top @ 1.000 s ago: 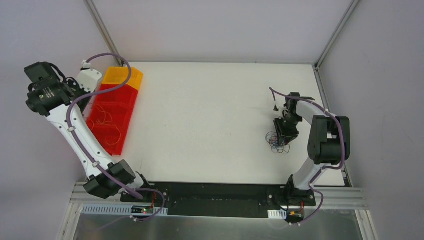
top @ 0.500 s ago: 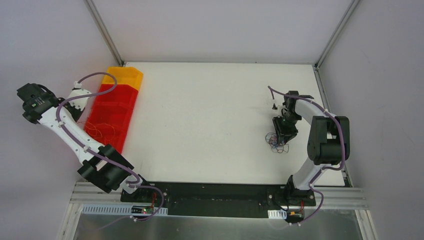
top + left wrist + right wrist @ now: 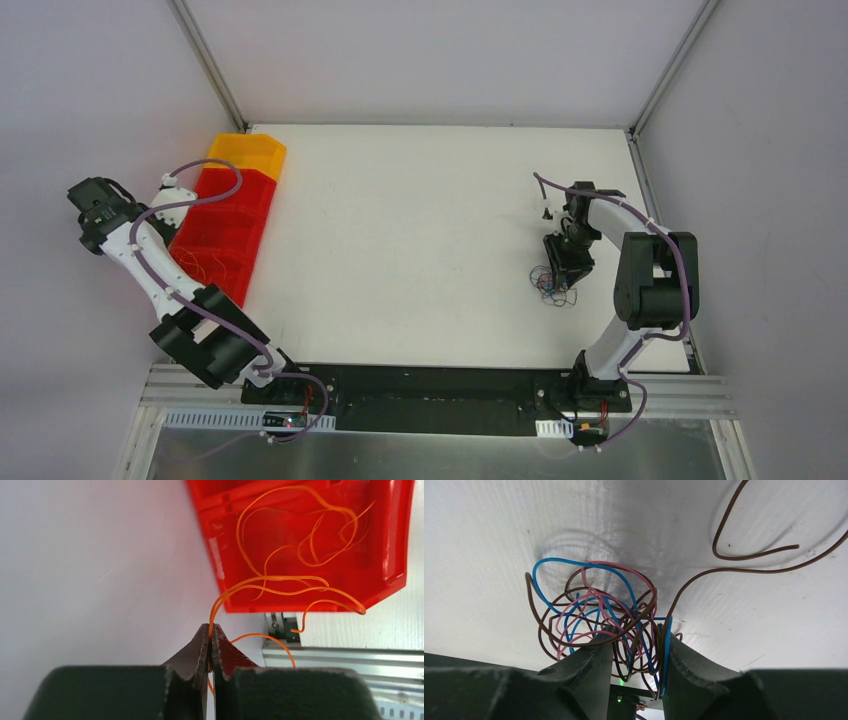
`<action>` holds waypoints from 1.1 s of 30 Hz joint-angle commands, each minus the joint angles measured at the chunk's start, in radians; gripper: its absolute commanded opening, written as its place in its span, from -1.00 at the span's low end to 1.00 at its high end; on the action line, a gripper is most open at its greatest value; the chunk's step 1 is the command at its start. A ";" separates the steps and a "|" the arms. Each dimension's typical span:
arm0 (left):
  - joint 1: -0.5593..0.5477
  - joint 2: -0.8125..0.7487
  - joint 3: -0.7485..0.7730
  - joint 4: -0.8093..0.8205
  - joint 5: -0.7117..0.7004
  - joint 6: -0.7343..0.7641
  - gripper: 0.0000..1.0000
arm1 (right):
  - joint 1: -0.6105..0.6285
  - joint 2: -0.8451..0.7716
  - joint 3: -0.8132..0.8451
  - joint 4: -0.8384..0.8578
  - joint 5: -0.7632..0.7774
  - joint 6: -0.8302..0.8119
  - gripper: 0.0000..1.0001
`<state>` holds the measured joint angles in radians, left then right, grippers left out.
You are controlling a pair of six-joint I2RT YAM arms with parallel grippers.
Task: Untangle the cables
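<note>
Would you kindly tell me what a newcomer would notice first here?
The red bin on the left stands out, with the left tool pinching an orange wire beside it. On the right, the right tool straddles a tangle of blue, pink and brown wires.

You have bright, even, diffuse light from overhead: the white worktop [image 3: 400, 250] shows no hot spots and only faint, soft shadows near its left and right edges. From the left wrist, the left gripper [image 3: 210, 631] sits dark and soft-edged close to the lens, while the orange wire [image 3: 287, 577] stays sharp and the red bin [image 3: 395, 555] carries small glints. From the right wrist, the right gripper [image 3: 633, 635] blurs; the cables [image 3: 594, 615] are crisp over a pale shadow.
</note>
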<state>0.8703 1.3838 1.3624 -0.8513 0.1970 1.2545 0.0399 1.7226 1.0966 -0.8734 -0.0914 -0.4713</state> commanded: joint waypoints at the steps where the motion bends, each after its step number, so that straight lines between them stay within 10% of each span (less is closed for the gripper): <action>1: -0.073 -0.054 -0.125 0.167 -0.055 -0.056 -1.00 | 0.012 -0.012 0.048 -0.048 0.008 0.020 -0.22; 17: -0.158 0.089 -0.364 0.597 -0.191 -0.073 -1.00 | 0.015 -0.017 0.032 -0.052 0.000 0.023 -0.23; 24: -0.186 -0.075 -0.369 0.430 -0.075 -0.097 0.24 | 0.019 -0.035 0.023 -0.052 -0.041 0.025 -0.23; 33: -0.420 -0.222 -0.206 0.037 0.039 -0.330 0.87 | 0.096 0.009 0.041 -0.035 -0.197 0.039 -0.55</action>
<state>0.5510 1.1900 1.0325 -0.5663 0.1246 1.0859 0.0849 1.7229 1.1114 -0.8856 -0.1680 -0.4519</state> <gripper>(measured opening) 0.889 0.330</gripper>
